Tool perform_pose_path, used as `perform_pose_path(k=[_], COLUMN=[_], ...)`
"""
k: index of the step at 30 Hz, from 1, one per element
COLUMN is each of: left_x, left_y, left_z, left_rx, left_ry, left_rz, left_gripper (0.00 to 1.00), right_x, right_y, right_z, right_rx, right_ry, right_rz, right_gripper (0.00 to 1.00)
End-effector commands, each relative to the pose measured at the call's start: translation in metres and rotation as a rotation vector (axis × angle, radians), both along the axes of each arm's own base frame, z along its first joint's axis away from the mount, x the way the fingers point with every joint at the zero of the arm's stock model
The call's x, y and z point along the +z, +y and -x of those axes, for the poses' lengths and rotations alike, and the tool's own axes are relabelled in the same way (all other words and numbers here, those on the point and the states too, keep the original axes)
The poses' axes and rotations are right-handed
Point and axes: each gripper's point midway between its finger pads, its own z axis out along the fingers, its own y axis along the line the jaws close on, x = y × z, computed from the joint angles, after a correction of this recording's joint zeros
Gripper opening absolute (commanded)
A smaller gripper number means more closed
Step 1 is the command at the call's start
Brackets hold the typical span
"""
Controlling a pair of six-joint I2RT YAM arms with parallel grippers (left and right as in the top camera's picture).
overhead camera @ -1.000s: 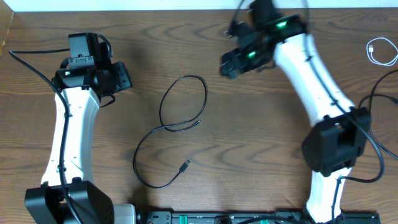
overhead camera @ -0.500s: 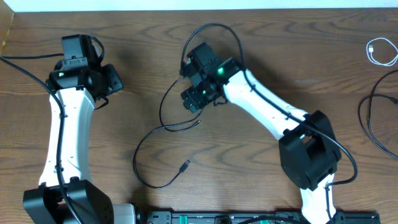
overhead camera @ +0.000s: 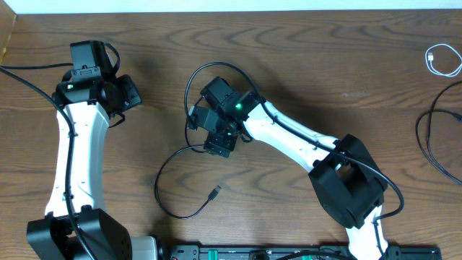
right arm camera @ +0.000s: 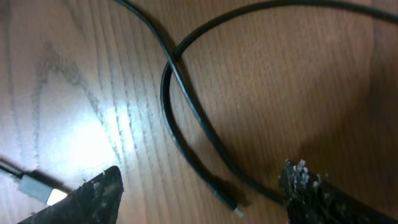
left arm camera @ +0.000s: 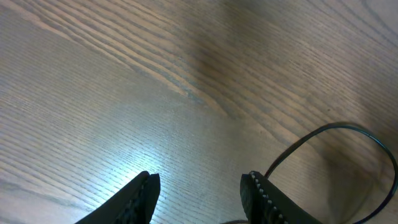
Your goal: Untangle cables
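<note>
Right gripper (right arm camera: 199, 177) hangs low over the middle of the brown wood-grain table (overhead camera: 325, 58), jaws wide apart, clamped on nothing. Between and just ahead of its fingers (right arm camera: 99, 193) lies the thin black cable (right arm camera: 165, 93).

- The cable crosses over itself just ahead of the jaws. From there, two strands run back toward the gripper.
- One strand ends in a small plug tip (right arm camera: 234, 210) on the wood, close to the right-hand finger.
- From overhead, the cable's lower half sweeps out left of the right gripper (overhead camera: 219, 137) and curls round to a second plug (overhead camera: 215, 191) nearer the robot's base.
- The crossing is the spot the next grasp likely turns on. The right arm is by far the nearer.

Left gripper (left arm camera: 199, 190) sits well off toward the far left, jaws apart and empty, over bare wood.

A coiled white cable (overhead camera: 442, 61) and another black cable (overhead camera: 426, 137) lie at the far right edge, well apart from both grippers. The table is flat, with plenty of room to draw strands out.
</note>
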Motion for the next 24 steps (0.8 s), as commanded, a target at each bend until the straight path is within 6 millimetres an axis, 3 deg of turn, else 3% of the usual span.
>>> perform_pose_path(k=[1,7,12,18,24], left_x=[0.007,0.006,0.006,0.006,0.005], left_y=[0.003,0.003,0.003,0.003,0.003], left_z=[0.001,0.002,0.002,0.002,0.002], left_rx=[0.018,0.018,0.018,0.018,0.018], left_ry=[-0.015,-0.010,-0.010,-0.010,-0.008], left_rz=[-0.009,-0.008,-0.008,-0.008,-0.008], left_gripper=[0.48,0.47,0.47,0.48,0.47], right_x=[-0.020,-0.024,-0.033,-0.042,-0.057], right_y=[-0.002,-0.004,-0.022,-0.026,-0.024], right_z=[0.003,0.002,-0.006,0.000,0.006], right_rx=[0.050,0.059,0.079,0.130,0.315], right_ry=[0.012,0.000,-0.076,-0.061,-0.096], right_rz=[0.027,0.044,0.161,0.189,0.211], right_gripper=[0.77,0.84,0.83,0.83,0.64])
